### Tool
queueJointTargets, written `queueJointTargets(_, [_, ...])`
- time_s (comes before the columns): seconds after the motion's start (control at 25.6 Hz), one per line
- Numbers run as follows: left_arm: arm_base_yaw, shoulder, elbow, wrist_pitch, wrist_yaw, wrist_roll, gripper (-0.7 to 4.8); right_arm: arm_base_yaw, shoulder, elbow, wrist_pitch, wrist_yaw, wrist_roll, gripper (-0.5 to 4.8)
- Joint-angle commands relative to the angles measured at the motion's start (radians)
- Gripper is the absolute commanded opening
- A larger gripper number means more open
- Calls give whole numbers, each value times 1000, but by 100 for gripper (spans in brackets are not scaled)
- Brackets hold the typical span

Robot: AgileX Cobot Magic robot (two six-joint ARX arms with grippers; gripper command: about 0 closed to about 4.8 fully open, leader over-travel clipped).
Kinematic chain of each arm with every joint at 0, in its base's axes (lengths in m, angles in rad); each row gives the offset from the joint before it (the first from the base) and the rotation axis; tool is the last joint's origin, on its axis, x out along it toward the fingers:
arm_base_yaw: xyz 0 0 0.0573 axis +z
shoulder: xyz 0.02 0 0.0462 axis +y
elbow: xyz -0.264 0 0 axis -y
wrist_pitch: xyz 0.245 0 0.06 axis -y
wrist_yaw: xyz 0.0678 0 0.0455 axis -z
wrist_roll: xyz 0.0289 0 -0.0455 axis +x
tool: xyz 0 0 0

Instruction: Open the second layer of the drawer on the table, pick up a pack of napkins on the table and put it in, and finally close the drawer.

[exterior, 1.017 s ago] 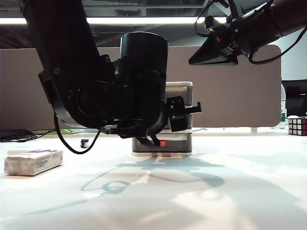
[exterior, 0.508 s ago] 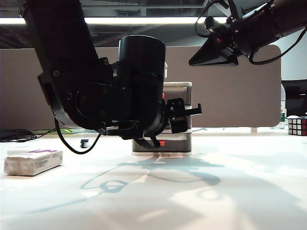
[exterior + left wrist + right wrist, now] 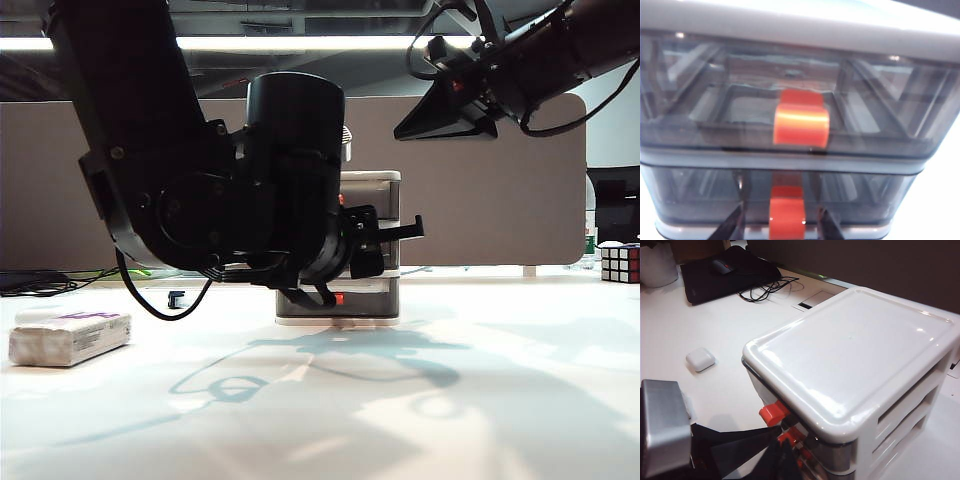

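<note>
Change: your left gripper [image 3: 777,225] barely shifts against the drawer [image 3: 372,250] since a second ago; in the exterior view the wrist just turns a touch, and the red-orange handle low on the front still peeks out below it.
Drawer layers: you can count two smoky grey drawers in the left wrist view, an upper one with its handle [image 3: 801,120] and a lower one with its handle [image 3: 787,218]. Which of them is the second layer you can't tell from this close-up.
Left grip: the dark fingers [image 3: 729,226] sit on either side of the lower handle, a gap showing on each side, so the jaws are apart around it, not pinching yet.
Left arm pose: bulky black arm comes in from the left, elbow high, wrist level and pointed at the drawer front.
Right gripper [image 3: 440,112]: it hangs high up over the drawer, well clear, jaws closed together with nothing in them.
Napkins: one pack of napkins [image 3: 70,336], lying flat on the table [image 3: 450,400] far off to the left, well apart from the drawer, purple top up.
Extras: one small white case [image 3: 700,359] beside the drawer, one Rubik's cube [image 3: 620,263] at the right edge.
</note>
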Motion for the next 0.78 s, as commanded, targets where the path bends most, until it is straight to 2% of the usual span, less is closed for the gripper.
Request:
queueJointTargets(0.04, [1, -2, 2, 30, 4, 19, 170, 1, -2, 4, 10, -2, -3, -5])
queueJointTargets(0.23, [1, -2, 2, 33, 4, 19, 78, 1, -2, 4, 10, -2, -3, -5])
queueJointTargets(0.43, [1, -2, 2, 33, 4, 19, 77, 1, -2, 4, 10, -2, -3, -5])
queueJointTargets(0.63, [1, -2, 2, 32, 3, 19, -6, 1, 6, 4, 16, -2, -3, -5])
queueJointTargets(0.78, [1, -2, 1, 26, 3, 19, -6, 1, 34, 5, 26, -5, -3, -5])
